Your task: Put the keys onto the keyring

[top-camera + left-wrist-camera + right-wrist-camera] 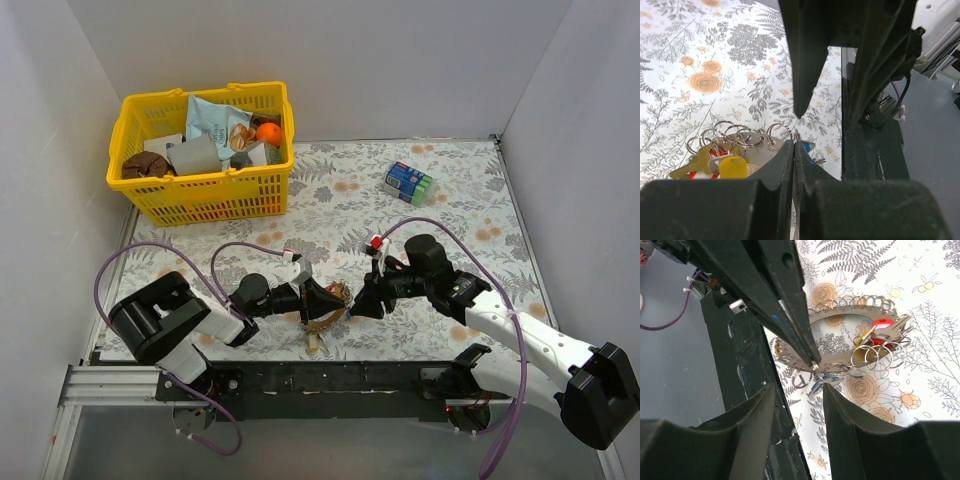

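The keyring (867, 360) is a flat dull metal hoop with holes and several small split rings, held up above the floral cloth between both grippers (325, 320). A yellow-headed key (732, 166), a red-headed key (882, 322) and a blue-headed key (826, 380) hang from its small rings. My left gripper (795, 142) is shut on the small split ring by the blue key at the hoop's near edge; its fingers (790, 315) show in the right wrist view. My right gripper (798, 387) is open and empty, just short of the blue key, facing the left gripper (328, 296).
A yellow basket (210, 180) full of objects stands at the back left. A blue-green packet (408, 182) lies at the back right. The black base rail (330, 378) runs along the near edge, close under both grippers. White walls enclose the table.
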Robot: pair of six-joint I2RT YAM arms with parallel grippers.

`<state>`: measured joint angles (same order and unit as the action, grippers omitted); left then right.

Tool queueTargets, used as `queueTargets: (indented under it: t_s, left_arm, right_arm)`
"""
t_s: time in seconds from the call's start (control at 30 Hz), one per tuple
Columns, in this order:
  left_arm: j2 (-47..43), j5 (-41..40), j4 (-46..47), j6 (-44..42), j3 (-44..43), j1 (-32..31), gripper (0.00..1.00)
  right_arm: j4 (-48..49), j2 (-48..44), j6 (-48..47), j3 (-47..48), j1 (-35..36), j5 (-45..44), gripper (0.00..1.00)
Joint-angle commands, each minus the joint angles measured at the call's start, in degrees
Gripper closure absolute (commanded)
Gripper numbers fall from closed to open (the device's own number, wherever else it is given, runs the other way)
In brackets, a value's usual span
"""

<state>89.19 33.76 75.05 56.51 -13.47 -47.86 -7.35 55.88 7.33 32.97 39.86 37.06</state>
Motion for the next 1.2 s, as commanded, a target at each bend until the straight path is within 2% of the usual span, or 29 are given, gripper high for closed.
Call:
queueTargets:
  t_s: [0.0,0.43,0.53,0.67,0.97,1.17]
  left_arm:
    - [-4.1,-0.5,22.9,-1.8,-0.1,-0.3,1.00]
    - [-7.0,0.1,20.1,-3.2,-0.6,-0.3,1.00]
    - [-7.7,0.3,19.7,-3.3,-0.8,-0.3,1.00]
    - [-8.7,0.1,19.2,-3.5,-0.9,-0.3,1.00]
    - [-10.6,-2.0,18.9,-3.3,-0.2,-0.3,1.00]
    - [-11.7,-2.8,18.9,-3.5,0.0,-0.3,1.00]
  right_arm:
    - [1.3,-0.1,-0.6,0.9,-0.1,-3.4,0.48]
    - [5.4,1.4,1.3,0.4,-0.1,-0.9,0.51]
    - [6.6,1.5,1.7,0.2,-0.1,-0.8,0.57]
    - [8.3,1.8,2.1,-0.6,-0.1,0.4,0.74]
    - [9.4,0.8,1.8,-2.0,-0.1,2.0,0.84]
    - [9.3,1.4,1.5,-2.3,-0.1,3.0,0.85]
